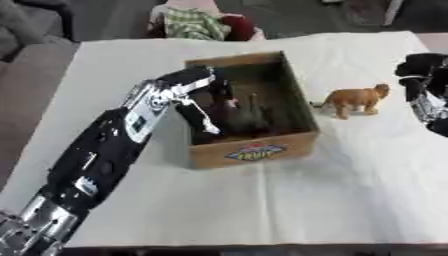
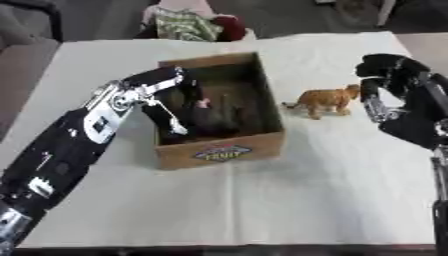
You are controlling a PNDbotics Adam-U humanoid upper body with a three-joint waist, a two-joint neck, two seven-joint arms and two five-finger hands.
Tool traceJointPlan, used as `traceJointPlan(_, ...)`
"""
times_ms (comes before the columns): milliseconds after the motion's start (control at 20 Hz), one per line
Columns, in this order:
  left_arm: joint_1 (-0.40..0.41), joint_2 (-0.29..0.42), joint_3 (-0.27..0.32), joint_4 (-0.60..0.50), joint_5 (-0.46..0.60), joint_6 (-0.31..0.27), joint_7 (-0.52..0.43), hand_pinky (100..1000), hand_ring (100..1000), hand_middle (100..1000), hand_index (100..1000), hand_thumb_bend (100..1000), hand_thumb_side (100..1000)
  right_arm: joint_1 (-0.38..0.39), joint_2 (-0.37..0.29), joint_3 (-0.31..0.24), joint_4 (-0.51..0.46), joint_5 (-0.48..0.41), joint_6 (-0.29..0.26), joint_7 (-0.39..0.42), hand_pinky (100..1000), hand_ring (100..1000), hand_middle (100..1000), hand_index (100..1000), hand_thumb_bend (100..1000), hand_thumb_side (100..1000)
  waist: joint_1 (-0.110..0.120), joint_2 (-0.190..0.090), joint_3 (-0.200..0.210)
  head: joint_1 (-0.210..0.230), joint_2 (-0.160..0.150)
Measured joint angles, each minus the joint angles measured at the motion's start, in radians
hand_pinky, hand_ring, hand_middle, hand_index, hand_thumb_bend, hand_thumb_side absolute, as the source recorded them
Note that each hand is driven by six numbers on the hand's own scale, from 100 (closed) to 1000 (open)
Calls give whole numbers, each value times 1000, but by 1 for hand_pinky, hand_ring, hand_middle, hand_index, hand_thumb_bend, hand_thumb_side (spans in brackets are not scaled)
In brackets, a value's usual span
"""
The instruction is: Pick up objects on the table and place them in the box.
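Left arm (image 1: 96, 160) closest to camera, running up from the bottom-left corner to the box (image 1: 254, 150). Left hand (image 1: 206, 107) reaching over the box's left wall and down inside, fingers pointing down and slightly spread around dark stuff on the box floor. Can't tell if clamped on anything or just hovering against it. Dark shapes in the box (image 1: 245, 117) look like small figures, with a separate pink ball at the left hand's fingers; count unclear. Orange animal toy (image 2: 325, 101) standing upright on the tablecloth (image 1: 262, 210) just right of the box, apart from its wall, untouched. Right hand (image 2: 389, 82) right of the toy, fingers open and pointing sideways, holding nothing, near the toy but not in contact. Status estimate: mostly done. Some items already in the box, possibly one mid-drop under the left hand. Remaining on the cloth: only the orange toy, as far as visible. Probably a job for the right hand, given its spot beside the toy. Pile of fabric (image 1: 197, 22) beyond the box, off the table, not part of the job.
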Motion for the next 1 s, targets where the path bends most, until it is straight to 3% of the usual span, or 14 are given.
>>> traceJointPlan(200,29,34,47,-99,63,27,31,735,628,623,722,896,433,0,0,-5,0,1,2,-3,793,784,711,822,100,267,-1,-5,15,-4,0)
traceJointPlan(450,77,63,118,-231,144,53,104,718,596,589,693,823,241,-15,-6,-8,18,17,0,-4,791,783,710,817,100,248,-5,-11,38,-16,0)
traceJointPlan(500,93,67,133,-256,161,59,120,718,596,589,693,823,241,-28,-14,-8,28,23,-2,-6,791,783,710,817,100,248,-7,-13,44,-19,0)
traceJointPlan(550,110,71,146,-284,176,67,137,709,583,575,681,759,192,-42,-22,-10,41,30,-5,-9,793,784,712,818,100,236,-9,-14,50,-21,0)
traceJointPlan(750,191,85,186,-386,240,113,200,699,570,559,667,684,144,-111,-80,-9,116,73,-27,-23,804,796,730,829,100,197,-19,-16,73,-30,0)
traceJointPlan(1000,318,105,215,-512,323,188,279,693,558,547,659,652,133,-204,-192,21,240,146,-59,-23,821,820,759,846,100,167,-34,-20,98,-38,1)
